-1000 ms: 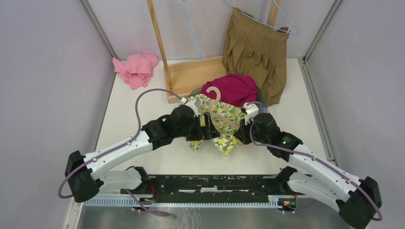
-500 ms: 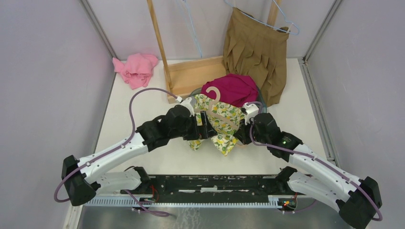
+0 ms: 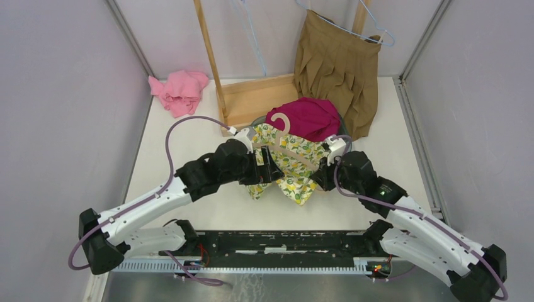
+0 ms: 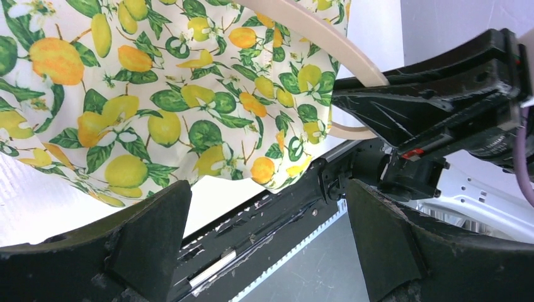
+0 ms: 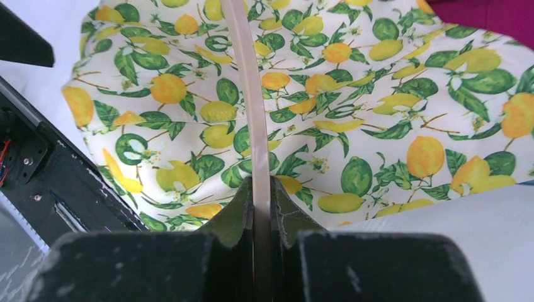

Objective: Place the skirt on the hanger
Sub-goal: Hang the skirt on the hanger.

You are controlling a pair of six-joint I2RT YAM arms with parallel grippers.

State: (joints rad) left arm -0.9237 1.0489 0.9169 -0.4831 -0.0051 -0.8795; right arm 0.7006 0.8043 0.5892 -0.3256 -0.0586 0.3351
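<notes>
The lemon-print skirt (image 3: 291, 165) hangs bunched above the table's middle, with a beige plastic hanger (image 3: 284, 139) across it, its hook pointing up-left. My right gripper (image 3: 319, 174) is shut on the hanger's right arm; the right wrist view shows the beige bar (image 5: 249, 94) pinched between its fingers (image 5: 234, 214) over the skirt (image 5: 352, 113). My left gripper (image 3: 272, 168) is open and empty at the skirt's left edge; in its wrist view the skirt (image 4: 157, 94) lies above the spread fingers (image 4: 151, 229), and the hanger end (image 4: 315, 34) meets the right gripper.
A magenta garment (image 3: 303, 117) lies behind the skirt. A brown pleated skirt (image 3: 340, 66) hangs on a blue wire hanger (image 3: 378, 28) from the wooden rack (image 3: 255, 97) at the back. A pink cloth (image 3: 179, 91) lies back left. The arm base rail (image 3: 277, 242) runs along the near edge.
My left arm has shifted slightly left and back from the skirt, its elbow swinging outward. My right arm has moved a little up, still holding the hanger. The skirt has barely shifted.
</notes>
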